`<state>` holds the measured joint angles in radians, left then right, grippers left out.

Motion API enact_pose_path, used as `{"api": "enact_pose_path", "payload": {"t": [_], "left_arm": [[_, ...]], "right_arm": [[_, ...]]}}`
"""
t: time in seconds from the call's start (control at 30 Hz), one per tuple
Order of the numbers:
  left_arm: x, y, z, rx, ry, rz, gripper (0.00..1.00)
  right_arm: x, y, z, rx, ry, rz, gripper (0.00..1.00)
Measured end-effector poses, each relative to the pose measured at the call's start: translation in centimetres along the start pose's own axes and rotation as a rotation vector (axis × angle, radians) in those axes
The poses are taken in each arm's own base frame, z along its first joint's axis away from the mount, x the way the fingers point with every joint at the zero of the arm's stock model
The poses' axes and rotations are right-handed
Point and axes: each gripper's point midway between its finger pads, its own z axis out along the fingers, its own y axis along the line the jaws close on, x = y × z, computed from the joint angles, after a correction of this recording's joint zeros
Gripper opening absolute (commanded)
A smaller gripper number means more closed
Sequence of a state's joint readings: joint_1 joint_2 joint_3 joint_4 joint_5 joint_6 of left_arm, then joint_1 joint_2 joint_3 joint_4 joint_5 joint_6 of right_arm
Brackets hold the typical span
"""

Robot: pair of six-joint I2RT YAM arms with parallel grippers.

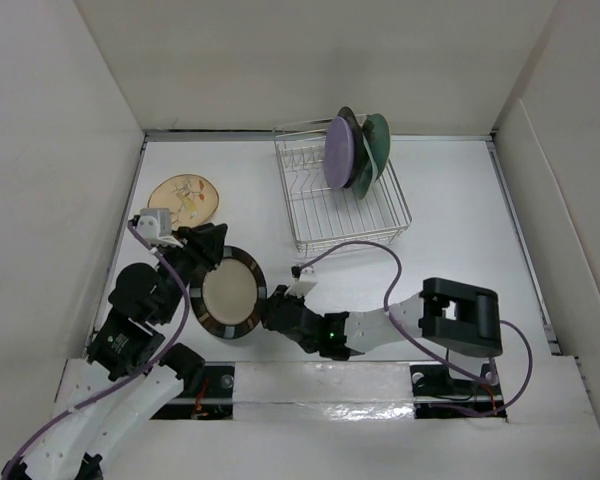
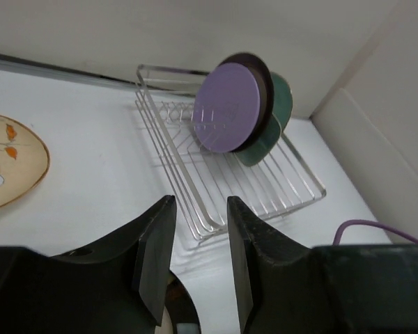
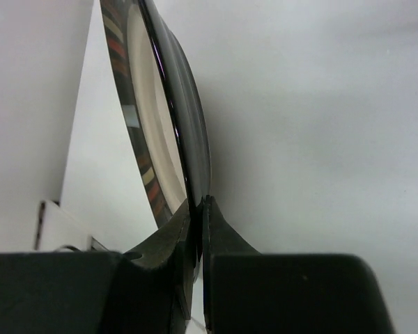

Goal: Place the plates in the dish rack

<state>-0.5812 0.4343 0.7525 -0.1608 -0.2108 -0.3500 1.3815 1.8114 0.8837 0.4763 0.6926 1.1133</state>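
At the lower middle of the frame, the right gripper (image 1: pixel 277 305) pinched the right rim of the cream plate (image 1: pixel 230 293); the left gripper (image 1: pixel 212 248) stood at its upper-left rim, jaws apart. The rack (image 1: pixel 350 240) lay toward the upper right, nearer the right arm.

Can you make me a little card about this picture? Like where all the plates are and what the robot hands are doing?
in the rack: lavender plate, dark plate and green dishes, standing on edge in the dish rack
on the table: tan floral plate, lying flat, left of the rack
held: cream plate with a dark rim
right gripper: shut on the cream plate's rim
left gripper: open, by the cream plate's opposite edge
not yet loaded: tan floral plate, cream plate
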Motion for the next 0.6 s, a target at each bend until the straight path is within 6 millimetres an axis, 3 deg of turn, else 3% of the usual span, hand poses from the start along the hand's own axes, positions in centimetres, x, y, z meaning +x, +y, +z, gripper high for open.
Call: {"api": "enact_pose_path", "payload": {"t": [0.1, 0.23, 0.4, 0.6], "left_arm": [[-2.1, 0.5, -1.3, -0.015, -0.089, -0.020, 0.37], [-5.1, 0.9, -3.4, -0.025, -0.217, -0.059, 0.38], [-5.6, 1.4, -3.5, -0.050, -0.238, -0.069, 0.39], [-5.7, 1.8, -3.4, -0.072, -0.249, -0.072, 0.43]], "right_arm": [[-1.7, 1.0, -1.4, -0.018, -0.017, -0.155, 0.00], [-5.9, 2.3, -2.6, -0.023, -0.097, -0.310, 0.00], [-13.3, 4.6, -2.9, -0.039, -0.216, -0.352, 0.00], [-23.4, 5.2, -3.4, -0.001, -0.380, -0.357, 0.00]]}}
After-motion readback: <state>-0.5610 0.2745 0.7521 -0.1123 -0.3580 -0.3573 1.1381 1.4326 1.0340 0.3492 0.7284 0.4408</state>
